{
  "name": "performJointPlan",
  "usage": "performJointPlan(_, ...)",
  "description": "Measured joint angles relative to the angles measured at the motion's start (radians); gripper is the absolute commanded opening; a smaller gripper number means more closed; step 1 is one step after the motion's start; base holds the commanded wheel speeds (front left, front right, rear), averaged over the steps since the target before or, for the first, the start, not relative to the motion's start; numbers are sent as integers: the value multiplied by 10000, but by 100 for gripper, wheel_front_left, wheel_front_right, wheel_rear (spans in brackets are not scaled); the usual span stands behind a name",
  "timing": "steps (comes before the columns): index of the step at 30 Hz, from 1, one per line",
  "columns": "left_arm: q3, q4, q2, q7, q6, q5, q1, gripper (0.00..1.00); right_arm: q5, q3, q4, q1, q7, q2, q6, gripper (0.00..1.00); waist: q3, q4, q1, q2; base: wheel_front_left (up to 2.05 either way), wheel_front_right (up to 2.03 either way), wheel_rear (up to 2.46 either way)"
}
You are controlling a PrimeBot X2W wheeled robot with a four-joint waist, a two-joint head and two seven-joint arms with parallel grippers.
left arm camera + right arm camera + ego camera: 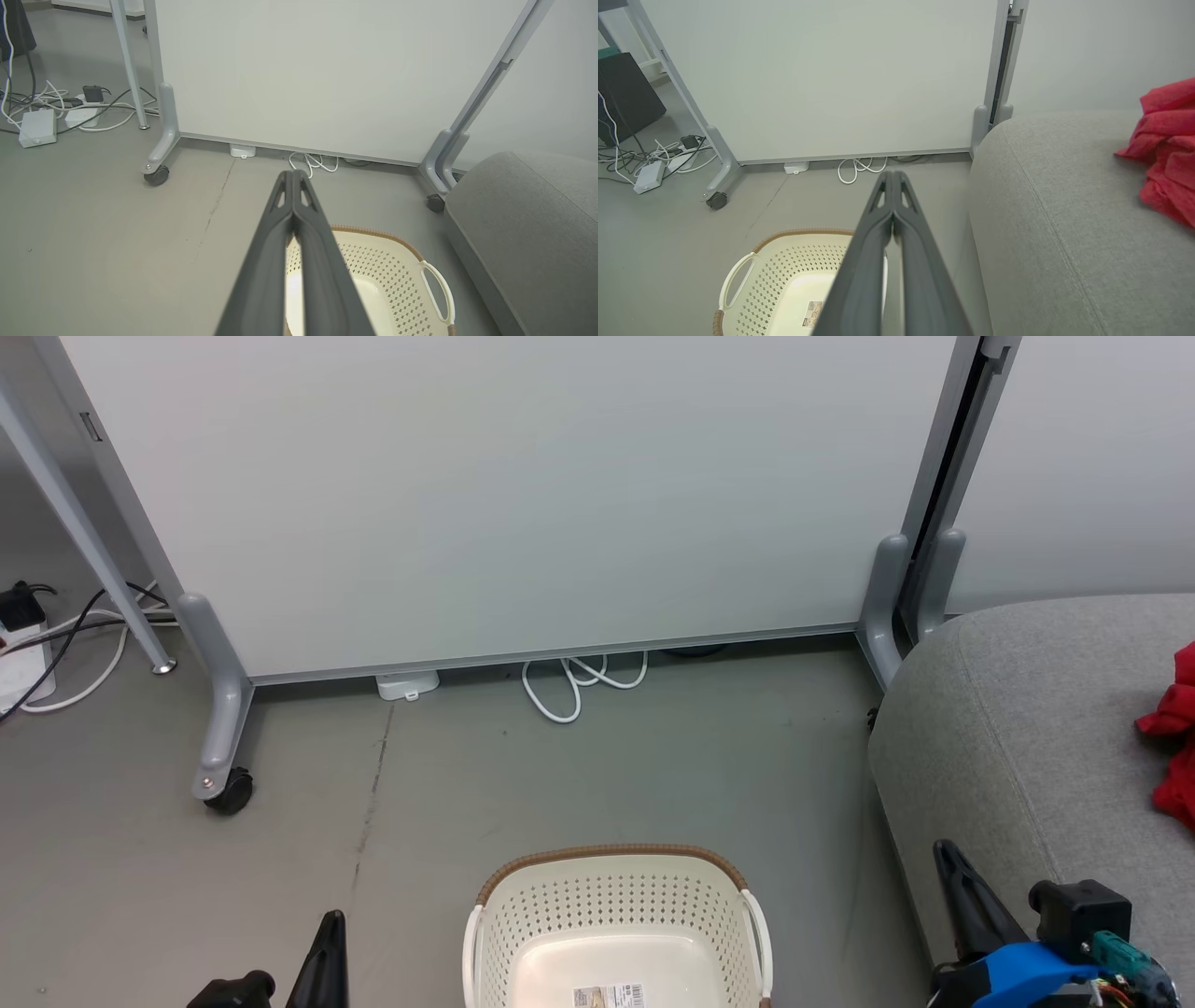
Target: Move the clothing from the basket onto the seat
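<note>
Left gripper [293, 176]: pressed together, empty; to the left of basket.
Right gripper [893, 176]: pressed together, empty; to the right of basket, beside seat edge.
Basket [611, 896]: on floor between both grippers; visible bottom bare except label [608, 997].
Clothing [1164, 144]: red crumpled heap on seat [1008, 737], right of both grippers; nearer to right gripper; no clear long axis.
Judgement: probably finished; nothing seen to fetch.
</note>
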Motion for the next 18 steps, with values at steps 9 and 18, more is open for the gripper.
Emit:
performJointPlan(9,163,-148,-46,472,0,-1530,16,0,1741,-100,127,-15,222,10,0,0,43,-41,0,0,0,0,0)
performJointPlan(18,332,-378,-73,869,0,-2987,-112,0,3386,-128,127,-86,387,10,0,0,86,-81,0,0,0,0,0)
